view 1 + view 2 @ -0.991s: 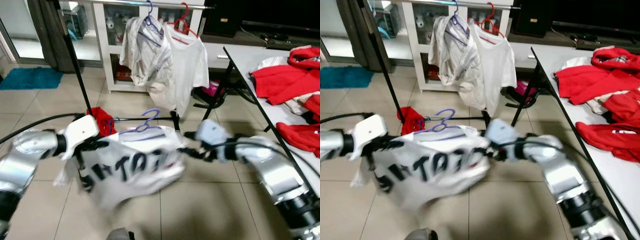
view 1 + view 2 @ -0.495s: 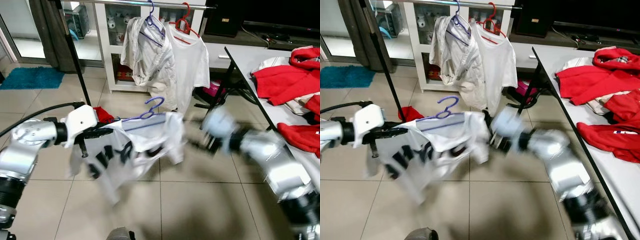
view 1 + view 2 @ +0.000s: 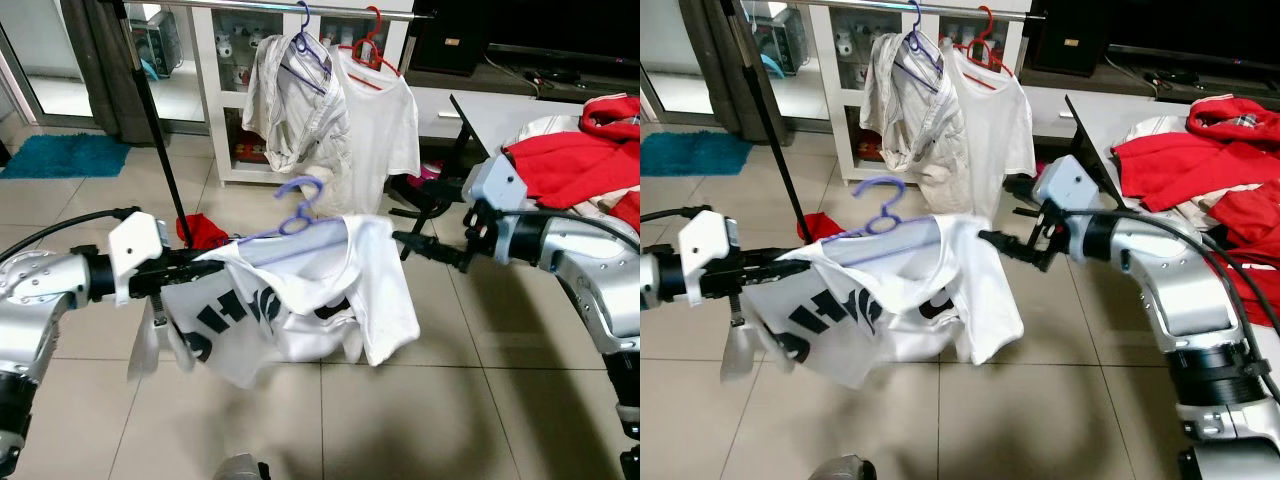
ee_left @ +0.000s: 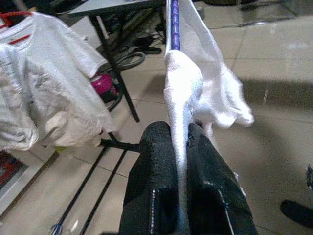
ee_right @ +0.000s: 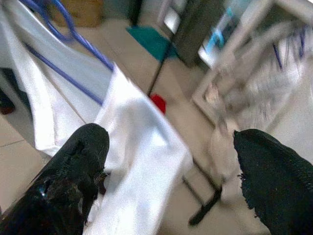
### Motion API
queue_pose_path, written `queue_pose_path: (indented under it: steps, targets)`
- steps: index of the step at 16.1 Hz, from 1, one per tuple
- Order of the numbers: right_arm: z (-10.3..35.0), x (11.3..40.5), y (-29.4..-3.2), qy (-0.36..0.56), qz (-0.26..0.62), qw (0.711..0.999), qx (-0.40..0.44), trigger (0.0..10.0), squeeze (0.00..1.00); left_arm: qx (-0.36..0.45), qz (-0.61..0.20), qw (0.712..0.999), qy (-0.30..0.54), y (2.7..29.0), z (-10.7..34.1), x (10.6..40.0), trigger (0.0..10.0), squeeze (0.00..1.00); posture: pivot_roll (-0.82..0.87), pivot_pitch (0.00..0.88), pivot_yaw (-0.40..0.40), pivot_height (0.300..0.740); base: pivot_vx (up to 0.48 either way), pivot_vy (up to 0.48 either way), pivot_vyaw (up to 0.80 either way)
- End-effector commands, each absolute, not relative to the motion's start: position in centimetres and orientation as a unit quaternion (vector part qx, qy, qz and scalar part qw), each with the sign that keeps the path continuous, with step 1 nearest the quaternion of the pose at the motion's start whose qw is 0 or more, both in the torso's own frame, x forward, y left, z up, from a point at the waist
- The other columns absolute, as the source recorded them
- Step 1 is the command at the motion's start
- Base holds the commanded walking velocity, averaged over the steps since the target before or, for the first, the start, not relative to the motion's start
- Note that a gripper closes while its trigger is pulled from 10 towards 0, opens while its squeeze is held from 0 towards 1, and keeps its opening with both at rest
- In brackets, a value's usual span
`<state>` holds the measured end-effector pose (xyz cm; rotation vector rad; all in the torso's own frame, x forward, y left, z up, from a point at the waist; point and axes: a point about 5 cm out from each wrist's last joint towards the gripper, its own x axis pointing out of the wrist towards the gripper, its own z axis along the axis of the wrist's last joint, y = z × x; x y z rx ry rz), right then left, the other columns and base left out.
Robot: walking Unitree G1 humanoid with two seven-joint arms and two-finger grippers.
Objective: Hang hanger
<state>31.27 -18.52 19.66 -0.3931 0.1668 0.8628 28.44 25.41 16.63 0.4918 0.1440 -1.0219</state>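
Left gripper [image 4: 178, 147] clamps the white shirt [image 3: 300, 300] on its purple hanger [image 3: 290, 222]; right gripper [image 5: 166, 166] stands wide apart, just off the shirt's far shoulder.

The left arm reaches forward and inward at mid height, its two black fingers [image 4: 154, 181] pinched together on a fold of shirt fabric at the hanger's end, so hanger and shirt hang out level over the tiled floor [image 3: 430, 400]. The right arm is bent at the elbow and points back toward the shirt, its fingers [image 5: 73, 176] spread with nothing between them. The shirt bears large black letters, too crumpled to read. Behind, a rail [image 3: 250, 6] carries a cream garment [image 3: 290, 110] on a purple hanger and a white shirt on a red hanger [image 3: 372, 45]. Red clothes [image 3: 570, 160] lie on the worktop [image 3: 490, 115] at right.
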Motion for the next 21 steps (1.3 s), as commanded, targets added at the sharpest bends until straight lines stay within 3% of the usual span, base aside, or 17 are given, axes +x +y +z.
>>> queue_pose_path:
  steps: [1,4,6,9,11,14,15,16,17,21]
  targets:
    - [18.6,30.7,-18.1,0.12,0.38,0.904,-0.153,10.0,0.0,0.214,-0.462,0.86,0.035,25.3,17.9,28.6,0.0,0.0,-0.02,0.002,-0.051,0.74,0.0,0.0,0.0]
    - [17.0,29.6,-16.2,0.143,0.367,0.914,-0.096,10.0,0.0,0.177,-0.467,0.866,0.018,24.4,18.2,28.3,0.0,0.0,-0.03,0.006,-0.044,0.74,0.0,0.0,0.0]
    - [14.7,29.0,-13.2,0.165,0.334,0.926,-0.054,10.0,0.0,0.162,-0.475,0.865,0.008,23.3,18.2,28.1,0.0,0.0,-0.03,0.015,-0.035,0.74,0.0,0.0,0.0]
    - [14.4,30.2,-10.8,0.16,0.237,0.958,0.014,10.0,0.0,0.152,-0.474,0.867,0.014,22.4,17.9,27.6,0.0,0.0,-0.02,0.025,-0.029,0.74,0.0,0.0,0.0]
    - [15.0,30.7,-9.7,0.151,0.206,0.965,0.065,10.0,0.0,0.152,-0.47,0.869,0.02,22.2,17.7,27.4,0.0,0.0,-0.01,0.029,-0.03,0.74,0.0,0.0,0.0]
    - [14.1,31.0,-9.9,0.162,0.157,0.974,0.03,10.0,0.0,0.146,-0.467,0.872,0.017,21.8,18.0,27.2,0.0,0.0,-0.01,0.035,-0.031,0.74,0.0,0.0,0.0]
    - [14.0,31.1,-9.9,0.162,0.151,0.975,0.029,9.6,0.0,0.146,-0.467,0.872,0.017,21.8,18.0,27.2,0.0,0.0,-0.01,0.035,-0.031,0.74,0.0,0.0,0.0]
    - [13.9,31.3,-10.1,0.163,0.142,0.976,0.032,1.5,0.0,0.148,-0.467,0.871,0.02,21.9,18.0,27.2,0.0,0.0,0.0,0.035,-0.03,0.74,0.0,0.0,0.0]
    - [13.8,31.3,-10.2,0.163,0.139,0.976,0.039,0.0,0.0,0.15,-0.467,0.871,0.022,21.9,18.0,27.2,0.0,0.0,0.0,0.035,-0.03,0.74,0.0,0.0,0.0]
    - [13.7,31.7,-10.4,0.159,0.135,0.977,0.044,0.0,0.0,0.151,-0.47,0.869,0.025,21.8,18.1,27.2,0.0,0.0,0.0,0.031,-0.029,0.74,0.0,0.0,0.0]
